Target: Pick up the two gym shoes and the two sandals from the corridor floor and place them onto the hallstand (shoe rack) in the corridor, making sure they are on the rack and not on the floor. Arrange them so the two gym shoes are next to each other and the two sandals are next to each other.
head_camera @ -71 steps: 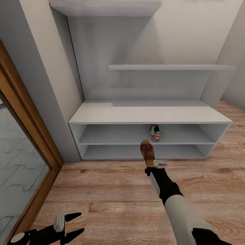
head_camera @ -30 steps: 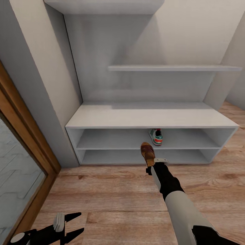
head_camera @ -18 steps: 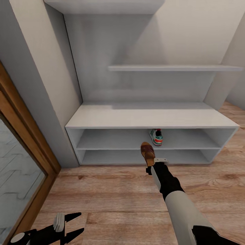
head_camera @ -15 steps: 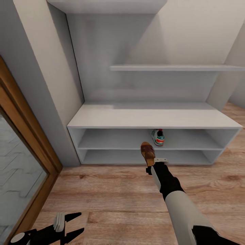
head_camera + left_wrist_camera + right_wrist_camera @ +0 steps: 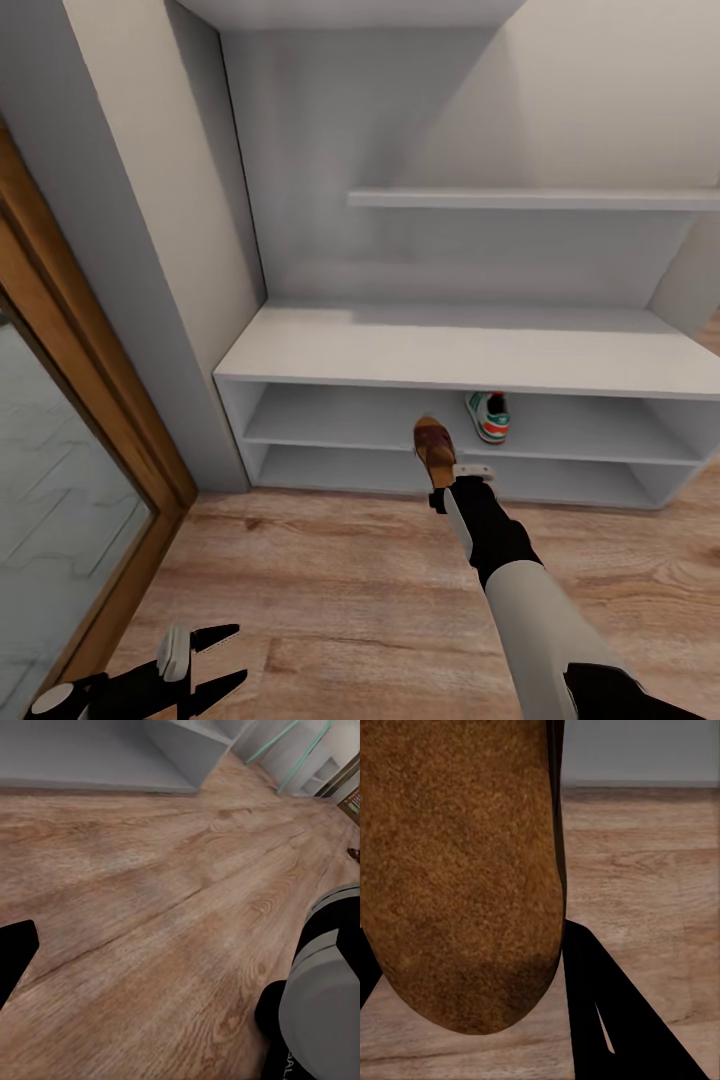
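Note:
A brown sandal (image 5: 433, 445) hangs toe-up in front of the hallstand's (image 5: 450, 350) two low shelves, with my right gripper (image 5: 443, 474) shut on its heel end. In the right wrist view the sandal's rough brown sole (image 5: 457, 870) sits against a black finger (image 5: 600, 1012). One gym shoe (image 5: 488, 417), white with a red-orange and green heel, stands on the upper low shelf, just right of the held sandal. My left gripper (image 5: 240, 653) is open and empty, low over the corridor floor (image 5: 330, 580).
A wooden door frame (image 5: 90, 400) with a glass pane (image 5: 50, 500) runs along the left. A grey wall corner (image 5: 150, 250) juts out beside the hallstand's left end. A floating shelf (image 5: 530, 198) hangs above the bench top.
The whole view has moved closer and shifted left, so the hallstand and gym shoe now sit further right in the picture. Both arms keep their places in the view; the sandal stays held.

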